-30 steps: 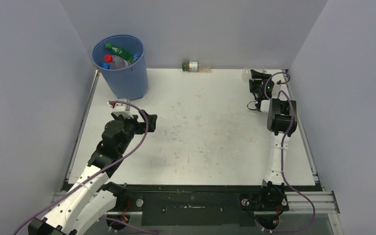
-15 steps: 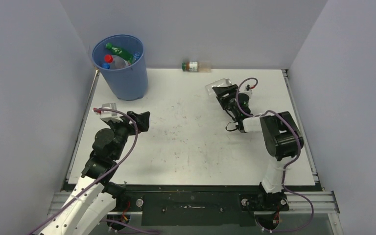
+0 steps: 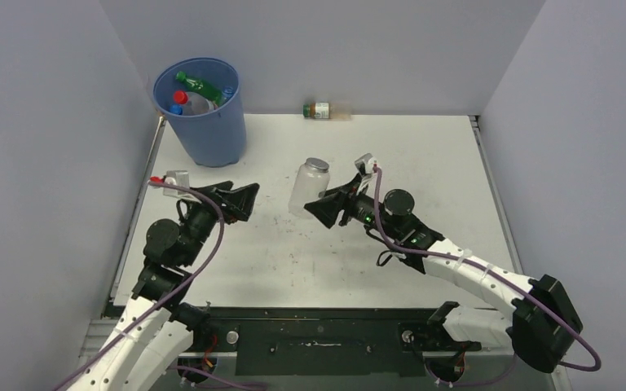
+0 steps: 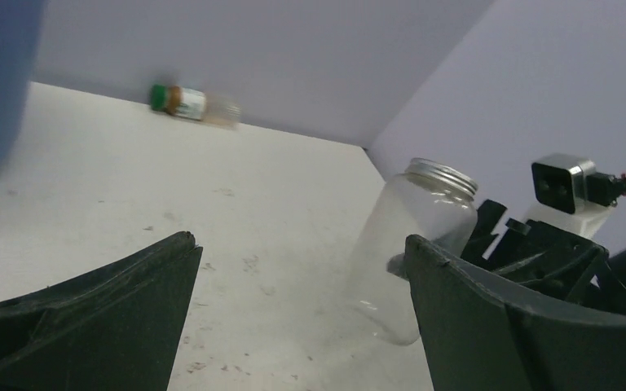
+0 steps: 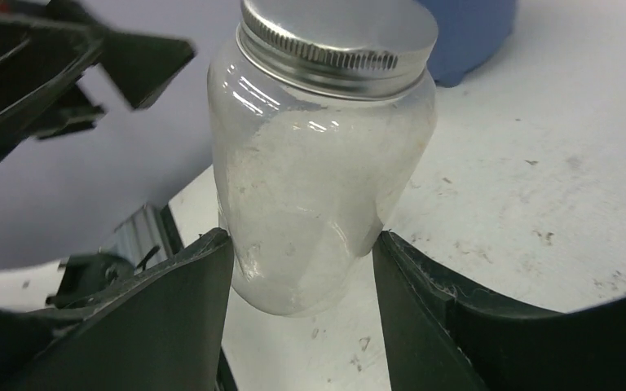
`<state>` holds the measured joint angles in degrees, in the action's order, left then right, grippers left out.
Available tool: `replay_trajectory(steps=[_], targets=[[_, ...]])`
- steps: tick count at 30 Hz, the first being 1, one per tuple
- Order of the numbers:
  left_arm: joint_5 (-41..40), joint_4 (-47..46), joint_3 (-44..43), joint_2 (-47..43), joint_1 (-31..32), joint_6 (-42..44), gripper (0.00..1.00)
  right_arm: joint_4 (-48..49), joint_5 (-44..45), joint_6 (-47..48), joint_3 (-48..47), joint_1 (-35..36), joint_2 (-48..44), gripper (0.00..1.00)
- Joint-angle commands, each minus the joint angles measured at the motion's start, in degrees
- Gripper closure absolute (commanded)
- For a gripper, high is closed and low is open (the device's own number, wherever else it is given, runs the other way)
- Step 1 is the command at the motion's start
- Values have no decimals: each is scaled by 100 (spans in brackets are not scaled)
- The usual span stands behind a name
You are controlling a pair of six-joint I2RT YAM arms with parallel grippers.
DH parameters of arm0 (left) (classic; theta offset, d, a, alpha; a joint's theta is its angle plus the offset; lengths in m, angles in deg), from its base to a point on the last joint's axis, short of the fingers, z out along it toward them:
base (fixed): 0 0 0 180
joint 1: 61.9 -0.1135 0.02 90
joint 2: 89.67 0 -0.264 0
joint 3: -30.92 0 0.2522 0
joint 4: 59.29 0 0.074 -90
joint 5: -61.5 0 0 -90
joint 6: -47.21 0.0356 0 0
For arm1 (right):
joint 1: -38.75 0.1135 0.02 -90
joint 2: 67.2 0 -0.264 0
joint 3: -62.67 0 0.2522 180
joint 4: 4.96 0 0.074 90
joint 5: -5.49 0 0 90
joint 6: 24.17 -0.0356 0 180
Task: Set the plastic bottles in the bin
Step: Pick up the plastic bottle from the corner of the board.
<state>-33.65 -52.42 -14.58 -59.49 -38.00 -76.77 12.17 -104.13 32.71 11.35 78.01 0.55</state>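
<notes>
Silver-lidded bottle [image 5: 318,195] in right hand [image 5: 301,248]

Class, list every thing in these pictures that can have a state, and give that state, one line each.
bin: upright, several bottles inside.
clear bottle: capped, tilted, held in the right gripper.
green-capped bottle: lying on its side by the far wall.
left gripper: open, empty.
right gripper: shut on the clear bottle.

even soft overhead light, bright white tabletop [image 3: 334,269], only faint shadows under the arms. glare streaks on the clear jar [image 5: 318,204]. far bottle [image 4: 187,103] blurry in left wrist view, near edges soft.
</notes>
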Motion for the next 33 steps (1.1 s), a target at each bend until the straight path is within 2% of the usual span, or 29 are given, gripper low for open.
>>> replay_trajectory(steps=[1,6,13,19,27,33], targets=[[2677,-1082,-590,679,9,-437,4,-1506,-659,1559,-350,502,-600,63],[4200,-2153,-681,1282,26,-1226,4,-1985,-893,1817,-282,784,-999,63],[4785,-2034,-781,1648,229,-1204,4,-2313,-639,2071,-304,1117,-1225,63],[4313,-1040,-892,1628,673,-257,4,-2354,-594,2125,-337,1298,-1213,63],[4050,-293,-1126,2042,1221,331,4,-2425,-422,2215,-390,1506,-1280,64],[3058,-37,-1079,1767,1250,465,4,-2507,-325,2248,-407,1572,-1473,64]])
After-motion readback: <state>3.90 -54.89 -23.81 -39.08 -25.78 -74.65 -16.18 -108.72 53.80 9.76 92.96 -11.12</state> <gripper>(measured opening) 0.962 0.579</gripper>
